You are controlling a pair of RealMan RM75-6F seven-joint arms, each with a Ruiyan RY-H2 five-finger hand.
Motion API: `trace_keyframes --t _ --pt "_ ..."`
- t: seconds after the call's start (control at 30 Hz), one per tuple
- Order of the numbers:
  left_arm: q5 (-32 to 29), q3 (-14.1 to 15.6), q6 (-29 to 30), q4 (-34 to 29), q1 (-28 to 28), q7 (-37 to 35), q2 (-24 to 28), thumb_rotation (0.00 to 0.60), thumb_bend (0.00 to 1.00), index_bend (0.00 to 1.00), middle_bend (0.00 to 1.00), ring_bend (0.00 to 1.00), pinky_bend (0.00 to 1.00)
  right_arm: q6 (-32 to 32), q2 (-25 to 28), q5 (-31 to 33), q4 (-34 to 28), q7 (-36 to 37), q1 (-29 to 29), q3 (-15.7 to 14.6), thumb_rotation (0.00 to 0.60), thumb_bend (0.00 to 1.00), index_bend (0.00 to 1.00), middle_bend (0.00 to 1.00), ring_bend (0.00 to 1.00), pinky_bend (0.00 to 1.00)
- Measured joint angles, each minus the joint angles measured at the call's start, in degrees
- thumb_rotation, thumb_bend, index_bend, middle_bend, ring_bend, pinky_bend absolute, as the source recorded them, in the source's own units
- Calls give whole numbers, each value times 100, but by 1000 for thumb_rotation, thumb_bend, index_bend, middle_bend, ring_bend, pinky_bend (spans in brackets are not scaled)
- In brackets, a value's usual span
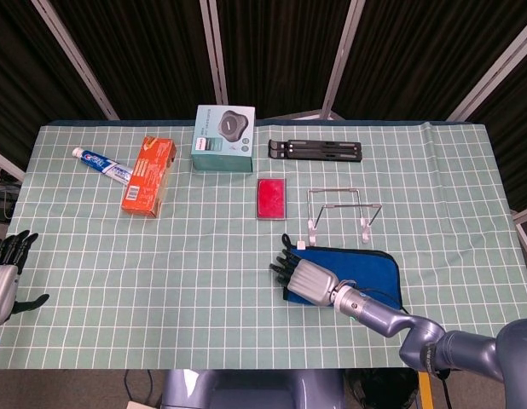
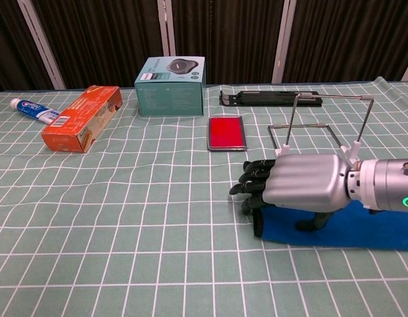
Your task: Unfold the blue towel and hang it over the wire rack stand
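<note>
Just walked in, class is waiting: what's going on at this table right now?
The robot's right hand is low over the left end of the folded blue towel, fingers curled at its edge; a firm grip can't be confirmed. The towel lies flat in front of the bare wire rack stand. The left hand waits at the table's left edge.

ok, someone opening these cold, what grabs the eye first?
The right hand, big and silver in the chest view, over the left edge of the folded blue towel near the table's front right. Just behind the towel stands the bare wire rack. Next, the orange box and red case pop against the green checked cloth.
</note>
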Motion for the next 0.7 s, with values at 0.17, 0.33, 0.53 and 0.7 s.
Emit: trace_keyframes --t 0.17,0.33,0.53,0.7 --pt "-3 3 -13 7 -6 -2 -3 600 0 0 0 0 0 165 6 -72 70 182 -9 -90 600 237 280 0 0 0" --pt "-9 3 -15 5 -7 5 -7 600 0 0 0 0 0 345 -15 -208 187 432 -1 -192 600 238 282 0 0 0" --pt "-17 2 -18 10 -11 19 -14 600 0 0 0 0 0 494 -43 -305 299 656 29 -274 600 237 281 0 0 0" --pt "-23 0 -25 12 -15 10 -13 600 0 0 0 0 0 574 -67 -321 352 742 52 -295 600 233 281 0 0 0"
